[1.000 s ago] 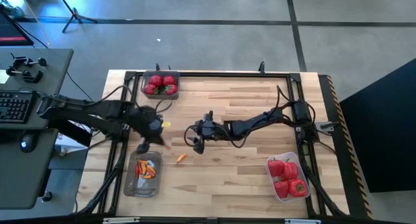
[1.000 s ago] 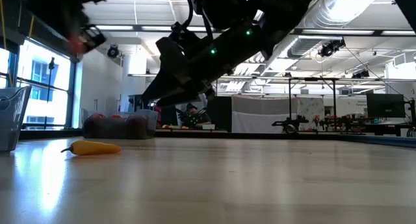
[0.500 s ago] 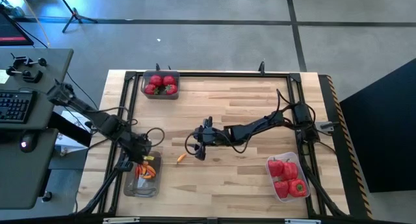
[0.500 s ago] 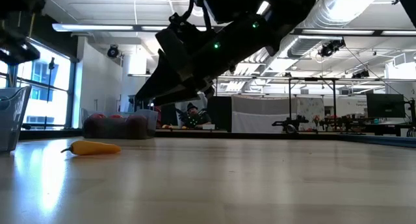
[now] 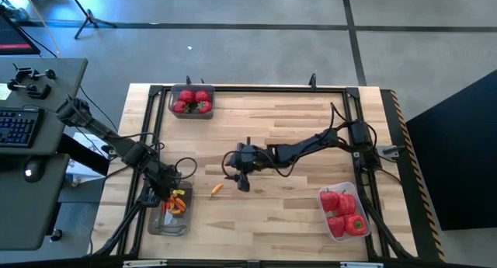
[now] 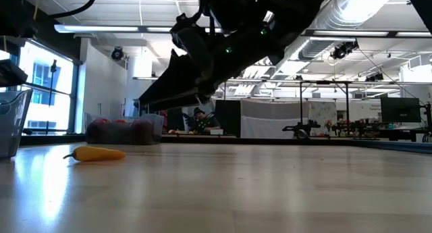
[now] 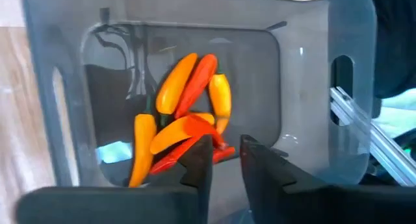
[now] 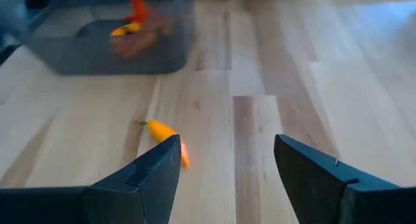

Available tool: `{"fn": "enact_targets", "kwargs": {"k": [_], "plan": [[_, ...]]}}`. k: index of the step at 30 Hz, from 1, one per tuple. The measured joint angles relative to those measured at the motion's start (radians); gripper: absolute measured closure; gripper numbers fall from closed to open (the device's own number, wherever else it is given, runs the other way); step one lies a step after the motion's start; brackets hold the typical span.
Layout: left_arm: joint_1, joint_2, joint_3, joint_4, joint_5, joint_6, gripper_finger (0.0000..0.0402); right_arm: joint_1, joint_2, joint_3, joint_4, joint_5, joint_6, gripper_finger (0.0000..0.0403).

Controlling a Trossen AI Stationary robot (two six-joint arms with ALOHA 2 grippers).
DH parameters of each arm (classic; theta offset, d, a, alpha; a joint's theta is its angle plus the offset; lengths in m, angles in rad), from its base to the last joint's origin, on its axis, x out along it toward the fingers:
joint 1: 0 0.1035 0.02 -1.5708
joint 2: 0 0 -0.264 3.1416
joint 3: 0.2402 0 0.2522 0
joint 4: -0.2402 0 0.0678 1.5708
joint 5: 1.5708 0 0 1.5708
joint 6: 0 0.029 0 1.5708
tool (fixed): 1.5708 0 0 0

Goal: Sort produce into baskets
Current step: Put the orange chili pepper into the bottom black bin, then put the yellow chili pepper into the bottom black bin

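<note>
My left gripper [image 5: 169, 195] [image 7: 224, 152] hangs over the far end of the near-left basket [image 5: 171, 215] [image 7: 305, 87], fingers a little apart with nothing plainly between them. Several slim orange and red pieces [image 7: 188, 117] lie on that basket's floor. One orange piece [image 5: 217, 189] [image 8: 166, 136] [image 6: 98, 153] lies on the bare table. My right gripper [image 5: 238, 176] [image 8: 224, 159] hovers open just to its right, slanting down toward it. Round red fruits fill the far-left basket [image 5: 192, 101] [image 6: 125, 130]. Red bell peppers fill the near-right basket [image 5: 343, 212].
A black frame rail [image 5: 256, 88] runs round the wooden table top. Cables trail from both arms across the table's middle. Bare wood [image 5: 272, 221] lies between the two near baskets. A desk with a keyboard [image 5: 19, 128] stands left of the table.
My left gripper has swung from the table's left middle toward the near left edge and sunk, and now stands over the near-left basket; a red piece seen in it a second ago no longer shows in the low view. My right gripper has turned a little in place.
</note>
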Motion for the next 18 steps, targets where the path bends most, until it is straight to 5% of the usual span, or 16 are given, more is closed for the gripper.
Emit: {"fn": "enact_targets", "kwargs": {"k": [9, 18], "plan": [[0.0, -0.002, 0.042, -0.003, 0.007, 0.009, 0.0258, -0.014, 0.064, 0.001, 0.095, -0.188, -0.078, 0.0167], [0.02, -0.107, 0.065, 0.087, -0.023, 0.065, 0.0287, -0.014, 0.23, 0.135, 0.094, -0.221, -0.105, 0.0173]]}}
